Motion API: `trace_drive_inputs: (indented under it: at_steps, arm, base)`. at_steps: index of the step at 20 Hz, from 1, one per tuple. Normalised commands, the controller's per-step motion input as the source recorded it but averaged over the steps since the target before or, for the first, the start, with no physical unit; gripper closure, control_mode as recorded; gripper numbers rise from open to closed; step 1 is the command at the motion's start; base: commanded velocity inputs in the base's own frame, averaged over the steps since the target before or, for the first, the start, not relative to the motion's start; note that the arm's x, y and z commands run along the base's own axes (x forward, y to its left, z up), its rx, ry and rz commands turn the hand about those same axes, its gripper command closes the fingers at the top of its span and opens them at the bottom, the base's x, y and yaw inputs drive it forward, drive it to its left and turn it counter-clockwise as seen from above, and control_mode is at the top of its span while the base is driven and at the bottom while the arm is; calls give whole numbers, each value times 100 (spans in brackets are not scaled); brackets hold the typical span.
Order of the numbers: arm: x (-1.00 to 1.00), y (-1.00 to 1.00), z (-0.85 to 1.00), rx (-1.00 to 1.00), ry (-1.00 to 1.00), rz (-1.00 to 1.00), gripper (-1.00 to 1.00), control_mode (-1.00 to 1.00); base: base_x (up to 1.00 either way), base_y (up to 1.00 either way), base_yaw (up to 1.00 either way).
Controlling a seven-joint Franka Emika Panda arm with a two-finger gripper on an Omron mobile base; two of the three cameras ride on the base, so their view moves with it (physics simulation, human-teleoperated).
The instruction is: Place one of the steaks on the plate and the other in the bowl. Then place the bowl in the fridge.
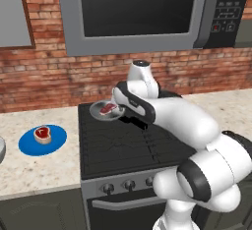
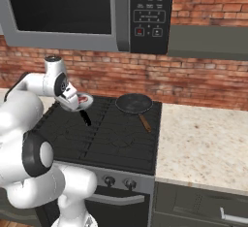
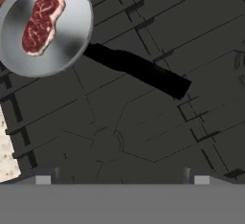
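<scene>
The gripper hung over the black stove with its jaws spread wide and nothing between them; its two finger tips showed far apart at the bottom of the hand view, above the grates. In the left base view the hand itself was hidden behind the arm's white forearm, which reached across the stove toward the back left burner.

One steak lay in a grey frying pan on the back left burner, the pan's black handle pointing out across the grates toward the front of the stove. The same steak and pan showed in the left base view, just beside the arm's wrist.

The other steak sat in the middle of the blue plate, which rested on the speckled counter to the left of the stove, well apart from the pan.

A second frying pan stood on the back right burner, its handle angled toward the front right. A microwave hung on the brick wall above the stove.
</scene>
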Motion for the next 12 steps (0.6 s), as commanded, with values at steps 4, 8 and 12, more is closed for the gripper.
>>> trace_drive_inputs:
  at_steps: [4, 8, 12]
  arm:
    - [32, 1, -9, 0, 0, -3, -100, -100]
    - [44, 5, -6, 0, 0, -4, -100, -100]
    - [35, 8, -17, 0, 2, -4, -100, -100]
  base:
    - [0, 0, 0]
    - [0, 0, 0]
    - [0, 0, 0]
